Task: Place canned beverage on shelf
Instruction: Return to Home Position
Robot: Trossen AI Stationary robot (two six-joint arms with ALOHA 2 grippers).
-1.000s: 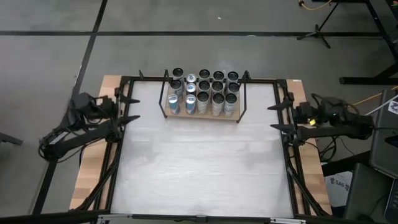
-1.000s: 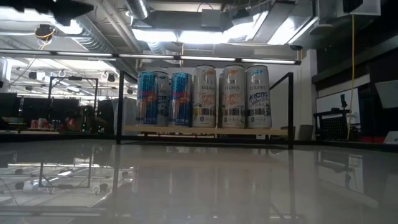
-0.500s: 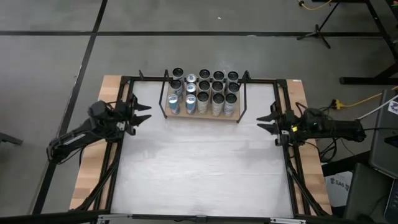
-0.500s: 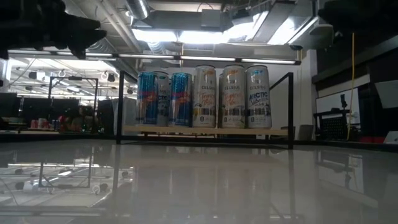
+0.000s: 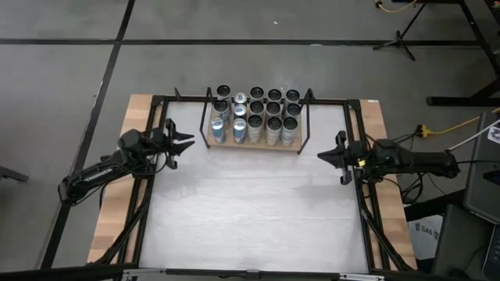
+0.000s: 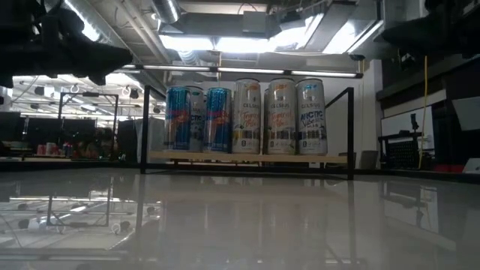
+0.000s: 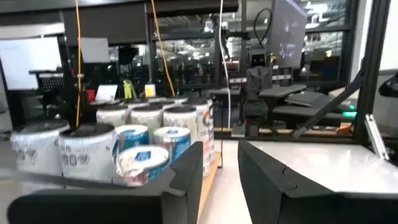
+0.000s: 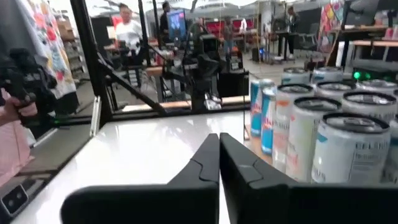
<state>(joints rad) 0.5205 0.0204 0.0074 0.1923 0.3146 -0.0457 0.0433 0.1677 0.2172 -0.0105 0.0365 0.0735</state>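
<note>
Several beverage cans (image 5: 256, 115) stand upright in rows on the shelf (image 5: 254, 147), a wooden board in a black rod frame at the table's far middle. The low view shows the front row of cans (image 6: 247, 116) on the board (image 6: 247, 157). My left gripper (image 5: 186, 145) hovers left of the shelf with a narrow gap between its fingers (image 7: 221, 149); the cans (image 7: 143, 134) stand beyond it. My right gripper (image 5: 322, 156) hovers right of the shelf, shut and holding nothing (image 8: 219, 140); the cans (image 8: 336, 137) stand off to its side.
A black rod frame (image 5: 359, 203) runs around the white tabletop (image 5: 250, 211), which lies bare in front of the shelf. In the right wrist view, people (image 8: 127, 28) stand in the room beyond the table and a pink sleeve (image 8: 12, 143) shows at the picture's edge.
Both grippers have come down and moved in from the table's side edges toward the shelf. The right gripper has shut. The left gripper's fingers have drawn closer together, with a gap left between them. The cans and shelf have stayed in place.
</note>
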